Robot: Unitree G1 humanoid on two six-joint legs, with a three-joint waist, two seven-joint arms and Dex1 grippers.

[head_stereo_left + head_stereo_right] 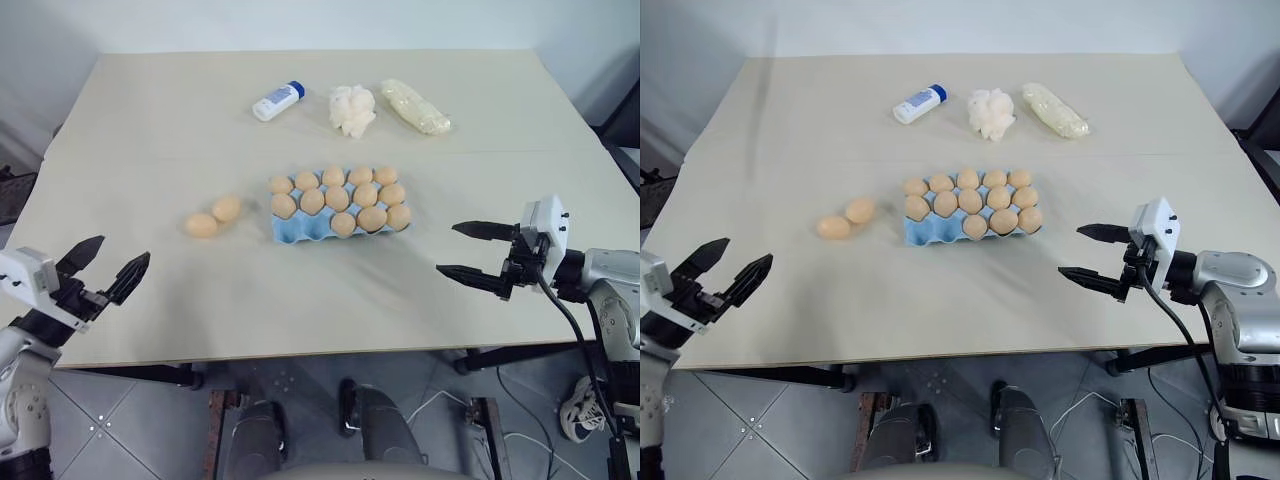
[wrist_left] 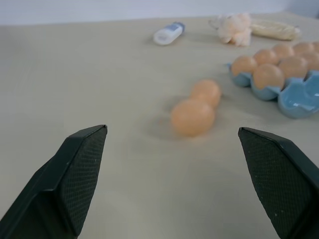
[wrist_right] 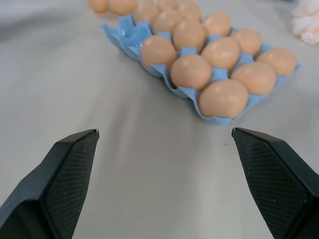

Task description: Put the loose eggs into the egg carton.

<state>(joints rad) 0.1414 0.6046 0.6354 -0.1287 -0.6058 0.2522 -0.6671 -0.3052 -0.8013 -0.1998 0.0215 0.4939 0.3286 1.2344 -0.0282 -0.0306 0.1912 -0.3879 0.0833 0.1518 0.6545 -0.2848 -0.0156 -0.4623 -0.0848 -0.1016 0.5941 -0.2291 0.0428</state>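
The left gripper is held wide open and empty near the table's front edge, its two black fingers framing the bare tabletop. Just ahead of it, between the fingers' lines, lie the two loose eggs, touching each other and resting on their sides. Beyond them, to the gripper's right, stands the blue egg carton with most cups filled; two cups at its front-left corner look empty.

The right gripper is also spread wide and holds nothing. It hangs off the carton's right end, well apart from the loose eggs.

The step in hand is judged to be the reach for the nearer egg — best done by the left gripper. The fingers should be lowered around the egg's middle and closed gently, since the shell is smooth and would likely slip or crack under a hard squeeze. The second egg should not be nudged, or it may roll.

The pair's line runs diagonally, away and toward the carton. The nearer egg's long axis seems to lie roughly across the gripper's reach, though this is hard to tell.
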